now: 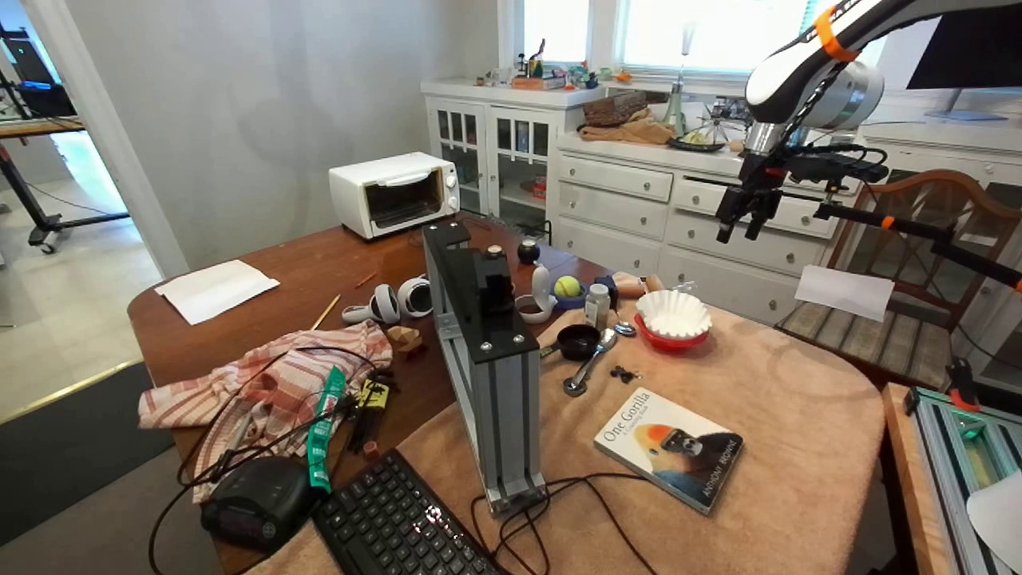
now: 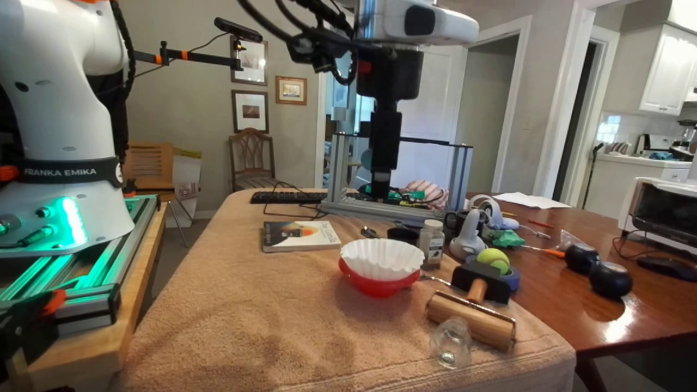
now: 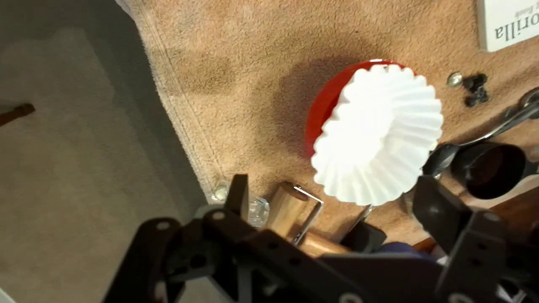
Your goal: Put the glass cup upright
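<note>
Gripper (image 1: 738, 234) hangs up high, fingers (image 3: 238, 192) spread wide — glass cup (image 2: 450, 344) is well below, on the towel (image 2: 234, 321) just beside the wooden roller (image 2: 472, 322) — partly behind one finger in the wrist view.

The robot's white arm (image 1: 786, 84) reaches in from the upper right in an exterior view, its wrist (image 2: 419, 23) bent so the fingers (image 3: 238, 195) hang pointing downward. In the wrist view they stand spread wide apart. On the arm's base (image 2: 101, 212) a strip (image 2: 74, 220) glows green.
</note>
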